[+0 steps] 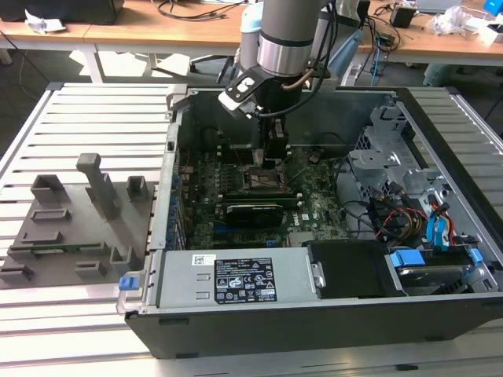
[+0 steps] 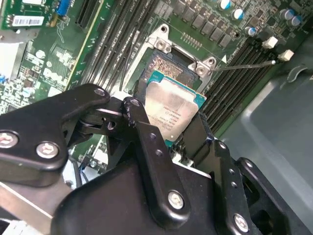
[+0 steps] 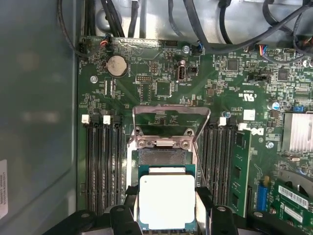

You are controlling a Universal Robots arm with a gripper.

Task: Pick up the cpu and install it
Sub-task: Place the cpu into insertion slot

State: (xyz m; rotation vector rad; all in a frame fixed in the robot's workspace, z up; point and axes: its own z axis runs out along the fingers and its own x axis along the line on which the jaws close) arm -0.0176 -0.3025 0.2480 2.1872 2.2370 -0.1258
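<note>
The gripper (image 2: 167, 131) clamps its black fingers (image 2: 142, 128) on opposite edges of the cpu (image 2: 173, 108) — a flat square chip with a matte silver lid and green rim. It is held over the open motherboard socket (image 3: 164, 157), whose steel load plate (image 3: 164, 143) is swung up.

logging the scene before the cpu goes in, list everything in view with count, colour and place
cpu: one, silver top with green rim, held at the open socket
socket: one, dark with a metal frame, on the motherboard
load plate: one, silver, swung up off the socket
memory slots: several, black, on both sides of the socket
coin cell: one, silver, on the motherboard
motherboard: one, green, inside the computer case
computer case: one, black, lying open on the slatted table
slatted table: one, grey
fixture: one, grey, on the table at the exterior view's left of the case
arm: one, grey, reaching down into the case
gripper: one, black, shut on the cpu
</note>
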